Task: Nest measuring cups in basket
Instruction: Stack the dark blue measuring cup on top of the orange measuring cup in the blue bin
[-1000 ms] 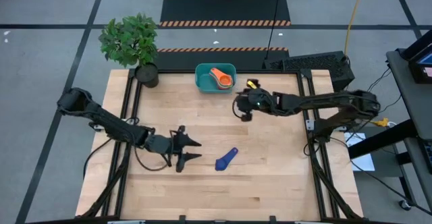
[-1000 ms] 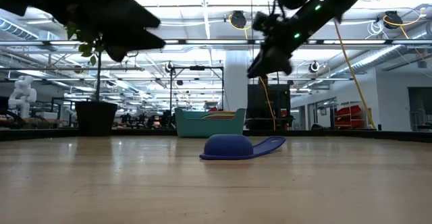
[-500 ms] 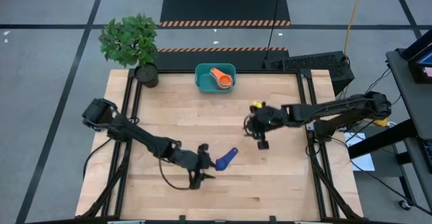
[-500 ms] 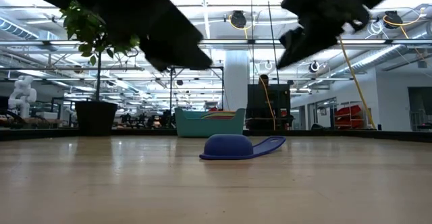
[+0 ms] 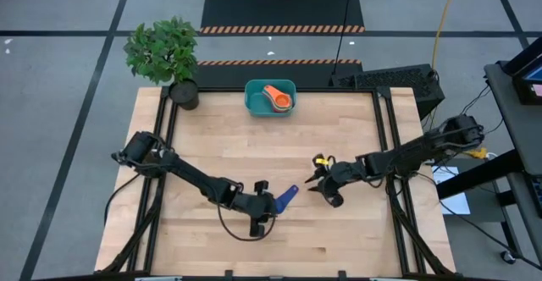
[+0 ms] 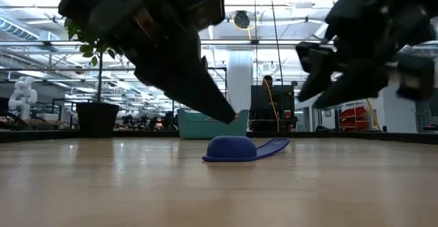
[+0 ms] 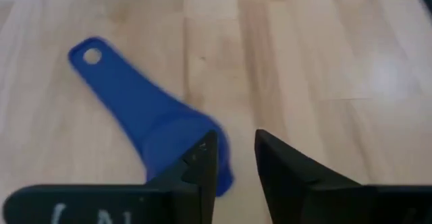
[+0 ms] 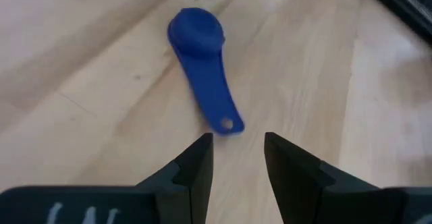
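We judge the job to be nearly finished: the teal basket [image 5: 270, 97] at the far edge of the table [image 5: 356, 230] already holds a nested stack of measuring cups [image 5: 278, 100], of which we can make out orange and a reddish tone on top, though we cannot count how many sit underneath. One dark blue cup [image 5: 284, 199] remains out on the wood, lying upside down with its bowl flat on the table and its handle pointing away towards the right arm, well apart from the basket. Our left gripper [image 5: 259, 206] hovers just beside the bowl end of this cup with its fingers spread a little, not yet closed on anything; in the left wrist view the blue bowl [image 7: 182, 143] sits right at its fingertips. Our right gripper [image 5: 321, 184] waits near the handle end, also parted and empty, with the cup [image 8: 202, 96] lying ahead of it. What is left, as we read it, is to pick up this last cup, carry it across and seat it in the stack.
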Motion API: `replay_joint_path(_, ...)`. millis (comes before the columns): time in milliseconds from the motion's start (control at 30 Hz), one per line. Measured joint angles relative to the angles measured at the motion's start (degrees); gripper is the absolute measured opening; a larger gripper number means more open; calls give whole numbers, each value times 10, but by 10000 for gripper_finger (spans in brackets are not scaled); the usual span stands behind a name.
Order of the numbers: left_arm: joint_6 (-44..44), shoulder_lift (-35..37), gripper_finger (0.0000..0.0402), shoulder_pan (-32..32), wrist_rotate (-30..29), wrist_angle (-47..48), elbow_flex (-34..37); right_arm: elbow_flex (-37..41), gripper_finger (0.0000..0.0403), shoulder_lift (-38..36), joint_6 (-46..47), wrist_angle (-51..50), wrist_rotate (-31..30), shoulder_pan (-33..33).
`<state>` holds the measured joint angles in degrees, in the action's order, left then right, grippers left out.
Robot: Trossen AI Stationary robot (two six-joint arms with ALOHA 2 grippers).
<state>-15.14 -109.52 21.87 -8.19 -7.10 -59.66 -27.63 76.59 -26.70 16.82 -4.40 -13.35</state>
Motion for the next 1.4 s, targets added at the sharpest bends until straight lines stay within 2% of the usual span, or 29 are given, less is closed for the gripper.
replay_joint_path(133, -5, 0, 87, -13, 1, 9, 2, 3, 128, 33, -67, 17, -1, 1)
replay_joint_path(333, -17, 0, 86, -29, 5, 32, 2, 2, 128, 77, -150, 45, 0, 7)
replay_joint_path(567, -12, 2, 85, -49, 6, 65, 1, -19, 129, 106, -221, 44, 31, 30)
replay_joint_path(767, 32, 2, 85, -60, 6, 75, 1, -19, 146, 106, -309, 45, 29, 54)
replay_joint_path(1000, 141, 2, 85, -62, 31, 83, 1, -19, 170, 139, -412, 83, 31, 69)
replay_joint_path(1200, 163, 2, 85, -73, 43, 84, 1, -21, 163, 197, -491, 170, 31, 71)
replay_joint_path(1400, 192, 2, 85, -73, 42, 93, 2, -21, 142, 208, -508, 187, 30, 72)
